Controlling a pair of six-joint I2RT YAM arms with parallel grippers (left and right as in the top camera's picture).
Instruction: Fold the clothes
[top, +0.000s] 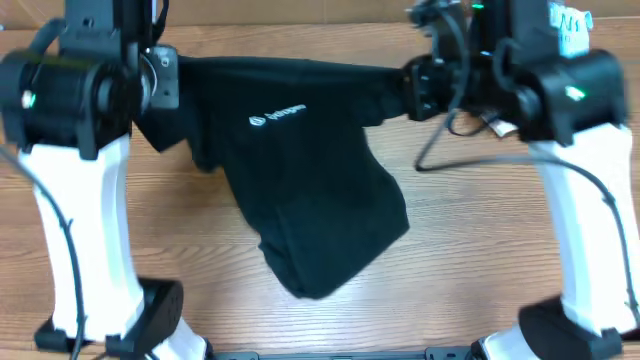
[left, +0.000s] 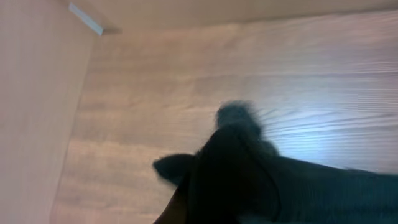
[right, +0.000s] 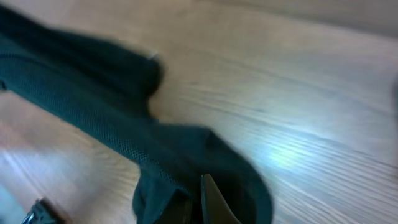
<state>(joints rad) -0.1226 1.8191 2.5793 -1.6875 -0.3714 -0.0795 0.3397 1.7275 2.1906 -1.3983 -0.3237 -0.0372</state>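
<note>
The black T-shirt (top: 300, 170) hangs stretched between my two grippers above the wooden table, its small white logo (top: 277, 116) facing up and its lower part sagging to the table. My left gripper (top: 165, 80) is shut on the shirt's left end; in the left wrist view the black fabric (left: 249, 180) covers the fingers. My right gripper (top: 412, 88) is shut on the shirt's right end. In the right wrist view the fabric (right: 112, 112) runs away from the jaws (right: 202, 205) in a taut band.
The wooden table (top: 480, 240) spreads under the shirt. A black cable (top: 450, 150) loops near the right arm. A white strip (left: 86, 18) lies at the table's far corner by a wall in the left wrist view.
</note>
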